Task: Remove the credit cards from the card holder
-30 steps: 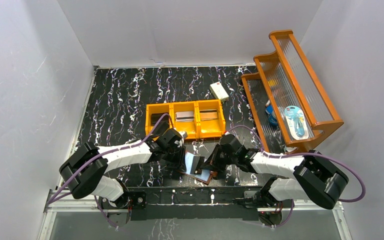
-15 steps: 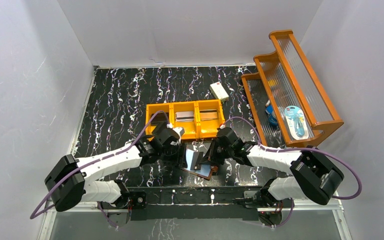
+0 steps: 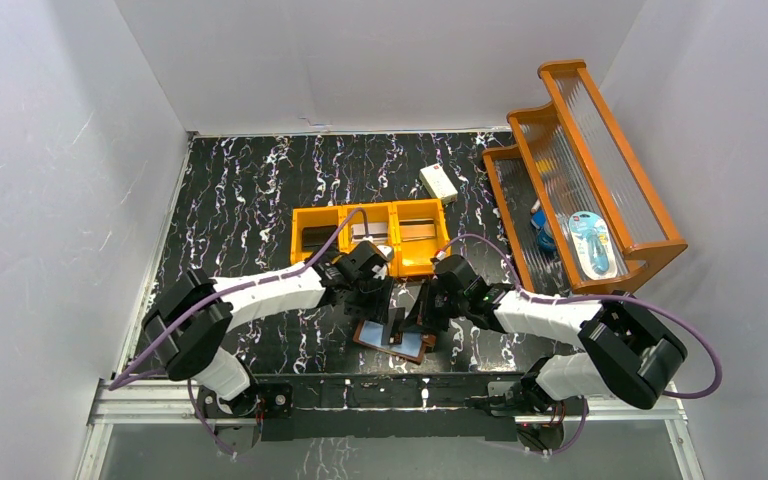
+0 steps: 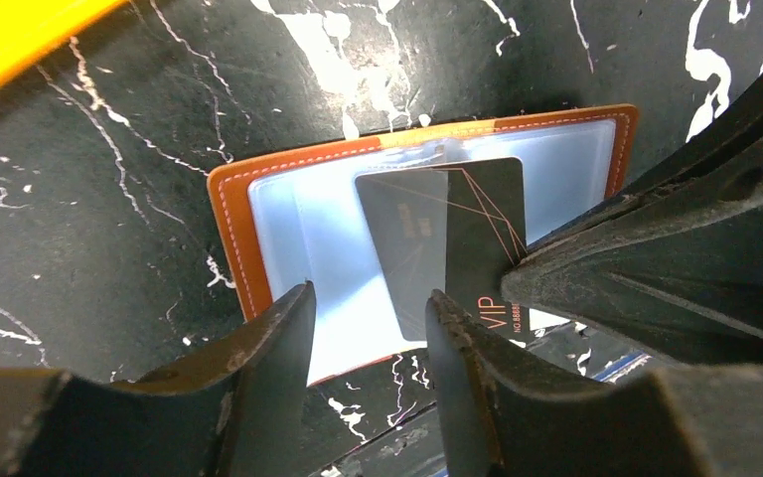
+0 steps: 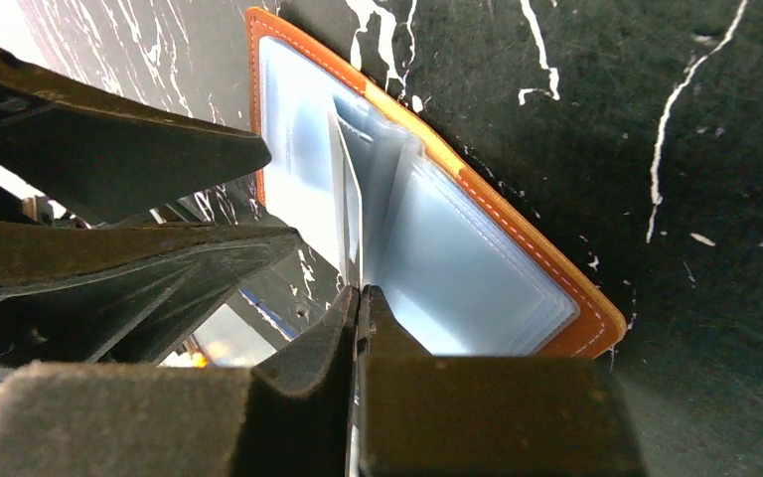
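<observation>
Left gripper (image 4: 368, 313): fingers parted by a narrow gap with nothing between them, poised over the open wallet (image 4: 303, 224).

Wallet: lies flat on the worktop (image 3: 250, 200) near its front edge, pale blue inside facing up. It sits just in front of the orange tray (image 3: 344, 240), between the two grippers.

Black card (image 4: 477, 224): rises from the wallet's middle, partly behind a clear sleeve. "VIP" is printed on the bare part.

Right gripper (image 5: 360, 298): fingers pressed together on the card's edge, pinching it at the wallet's right half.
</observation>
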Controlling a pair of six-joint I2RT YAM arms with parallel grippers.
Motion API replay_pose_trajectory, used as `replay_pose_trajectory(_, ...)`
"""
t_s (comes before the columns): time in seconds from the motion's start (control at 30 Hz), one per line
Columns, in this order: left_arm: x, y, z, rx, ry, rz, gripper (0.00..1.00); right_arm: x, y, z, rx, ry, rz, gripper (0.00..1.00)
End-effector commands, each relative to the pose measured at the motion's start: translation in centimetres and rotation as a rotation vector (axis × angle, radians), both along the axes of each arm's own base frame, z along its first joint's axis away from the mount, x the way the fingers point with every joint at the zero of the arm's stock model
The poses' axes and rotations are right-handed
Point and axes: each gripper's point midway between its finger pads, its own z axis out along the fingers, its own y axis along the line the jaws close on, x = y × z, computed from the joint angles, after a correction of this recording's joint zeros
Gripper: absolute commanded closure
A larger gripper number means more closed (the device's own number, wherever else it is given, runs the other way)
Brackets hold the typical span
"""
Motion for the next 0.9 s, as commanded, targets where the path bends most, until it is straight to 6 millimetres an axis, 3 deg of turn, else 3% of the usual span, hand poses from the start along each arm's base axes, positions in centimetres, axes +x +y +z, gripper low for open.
replay_pose_trajectory(0.0, -0.8, -1.5, 0.5, -0.095, 0.045, -0.022, 0.6, -0.5, 0.2, -0.2, 0.023, -0.017, 0.062, 0.92)
replay_pose_trajectory(0.2, -2.3, 0.5, -2.0, -0.041, 0.104, 0.016, 0.71, -0.4, 0.6, -0.1, 0.052, 0.016, 0.031, 0.86)
replay_pose_trajectory(0.33, -3.8, 2.4, -4.3, 0.027, 0.158, 0.019, 0.82, 0.0, 0.7, -0.3, 0.078, 0.044, -0.051, 0.74)
replay_pose_trajectory(0.43, -4.5, 3.3, -5.0, 0.05, 0.172, 0.028, 0.83, 0.1, 0.9, -0.1, 0.118, 0.052, -0.087, 0.69)
replay_pose_trajectory(0.7, -4.7, 3.7, -5.1, 0.053, 0.175, 0.035, 0.84, 0.8, 1.4, 0.4, 0.151, 0.019, -0.097, 0.71)
replay_pose_trajectory(0.87, -4.8, 4.0, -5.0, 0.063, 0.17, 0.028, 0.84, 1.0, 1.5, 0.0, 0.138, 0.014, -0.086, 0.78)
